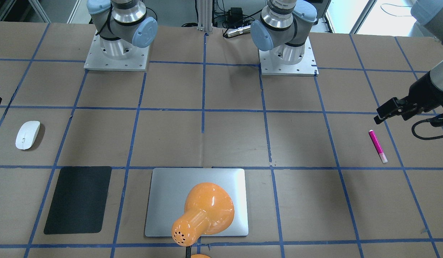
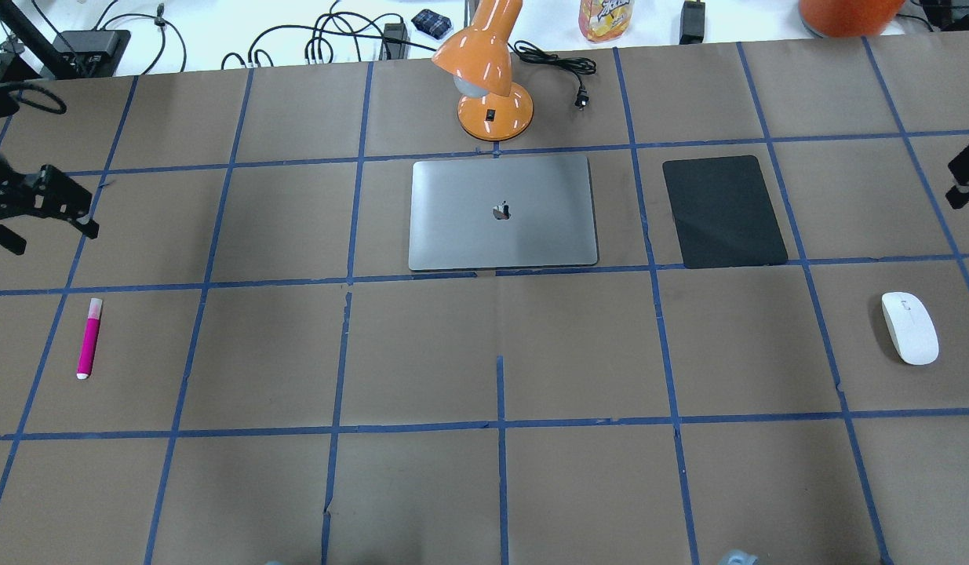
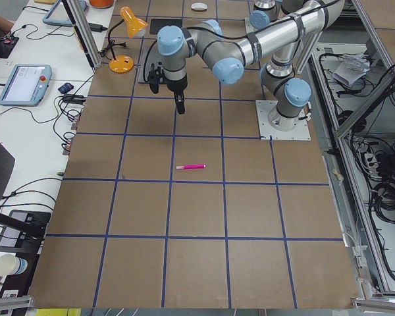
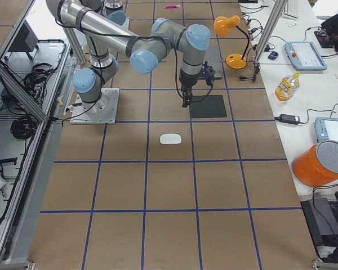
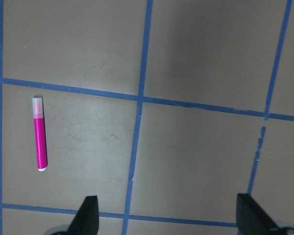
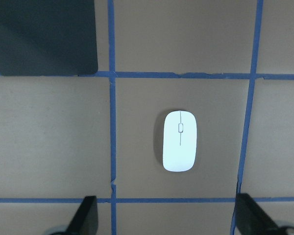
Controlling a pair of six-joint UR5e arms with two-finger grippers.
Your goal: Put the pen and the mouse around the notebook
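Note:
The pink pen (image 2: 89,337) lies flat at the table's far left, its pale cap end (image 5: 37,106) pointing away from the robot. My left gripper (image 5: 169,218) hovers open and empty above the table, beyond the pen and apart from it. The white mouse (image 2: 909,327) rests at the far right. In the right wrist view the mouse (image 6: 180,147) is just ahead of my open, empty right gripper (image 6: 169,218), which hangs above it. The silver notebook (image 2: 501,212) lies closed at the table's far middle.
A black mat (image 2: 723,210) lies just right of the notebook. An orange desk lamp (image 2: 488,78) stands behind the notebook, its head leaning over it in the front-facing view. Cables, a bottle and tablets sit past the far edge.

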